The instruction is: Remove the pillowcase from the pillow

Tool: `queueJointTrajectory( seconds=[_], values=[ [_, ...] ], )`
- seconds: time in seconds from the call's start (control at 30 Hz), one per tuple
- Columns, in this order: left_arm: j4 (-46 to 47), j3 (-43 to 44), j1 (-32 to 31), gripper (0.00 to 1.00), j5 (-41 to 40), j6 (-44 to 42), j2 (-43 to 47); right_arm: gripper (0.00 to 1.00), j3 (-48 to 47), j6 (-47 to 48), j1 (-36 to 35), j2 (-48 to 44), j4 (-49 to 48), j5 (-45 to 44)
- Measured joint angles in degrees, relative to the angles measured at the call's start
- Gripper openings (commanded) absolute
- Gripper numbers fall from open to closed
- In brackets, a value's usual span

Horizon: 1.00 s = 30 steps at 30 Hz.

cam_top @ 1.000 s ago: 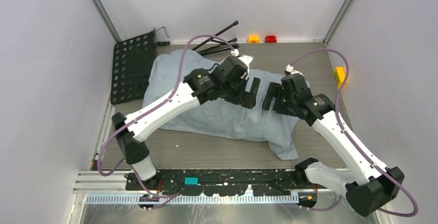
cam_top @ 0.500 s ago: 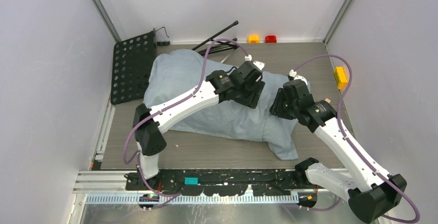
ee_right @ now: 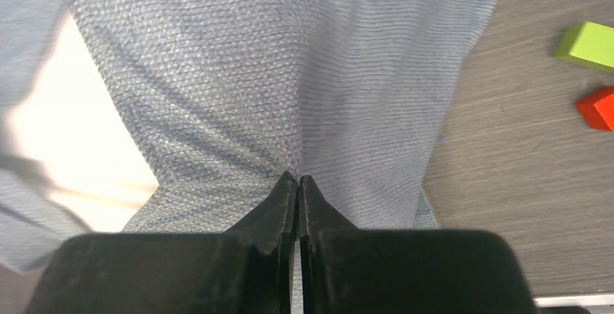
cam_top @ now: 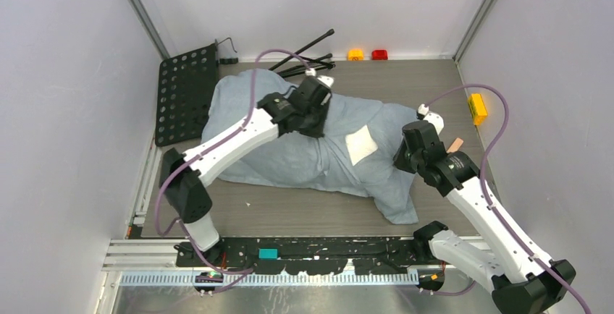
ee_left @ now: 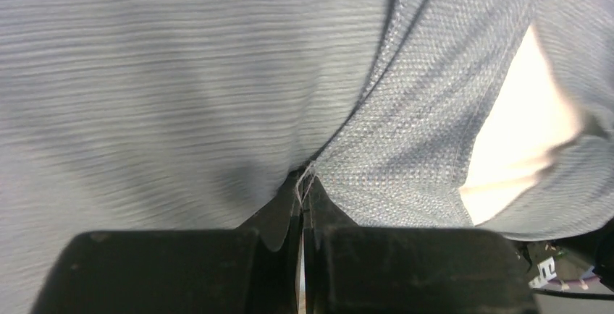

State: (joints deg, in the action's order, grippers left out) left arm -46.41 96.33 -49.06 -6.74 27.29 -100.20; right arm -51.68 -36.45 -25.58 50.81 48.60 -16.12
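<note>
The blue-grey pillowcase [cam_top: 282,147] lies across the table with the pillow inside it. A small white patch of the pillow [cam_top: 360,145] shows through a gap in the cloth between the two arms. My left gripper [cam_top: 316,116] is down on the cover left of that gap. In the left wrist view its jaws are shut, pinching a fold of the pillowcase [ee_left: 217,97], and the white pillow [ee_left: 521,137] shows at the right. My right gripper [cam_top: 405,153] is shut on the pillowcase [ee_right: 289,75] right of the gap, with the pillow [ee_right: 72,155] to its left.
A black perforated plate [cam_top: 186,93] lies at the back left, with black rods [cam_top: 308,52] behind the pillow. Orange [cam_top: 355,54] and red [cam_top: 379,54] blocks sit at the back wall and a yellow block [cam_top: 476,107] at the right edge. A green block [ee_right: 588,45] and a red block [ee_right: 597,106] are on the wood beside the cover.
Both grippers have closed on the cover. The left arm drew back to the left and the right arm toward the near right, parting the cloth and baring a white patch of pillow.
</note>
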Motion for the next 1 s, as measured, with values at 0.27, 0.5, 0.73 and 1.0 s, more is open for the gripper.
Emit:
queueJointTrajectory(
  seconds=[0.27,0.5,0.73,1.0],
  values=[
    [0.9,-7.7,6.2,0.0,1.3,-1.9,8.0,0.53,0.9,-3.9,1.0,-2.6,2.6,-5.5],
    [3.2,-10.6,6.4,0.0,4.9,-3.8,8.0,0.84,-6.3,0.3,1.4,0.2,7.1,2.5],
    [3.8,-10.9,6.5,0.0,6.8,-5.2,8.0,0.87,-16.5,1.4,-5.2,10.8,8.2,5.2],
    [4.2,-12.3,7.0,0.0,6.1,-6.6,9.6,0.74,-12.9,-2.8,-6.6,15.0,10.0,-6.4]
  ],
)
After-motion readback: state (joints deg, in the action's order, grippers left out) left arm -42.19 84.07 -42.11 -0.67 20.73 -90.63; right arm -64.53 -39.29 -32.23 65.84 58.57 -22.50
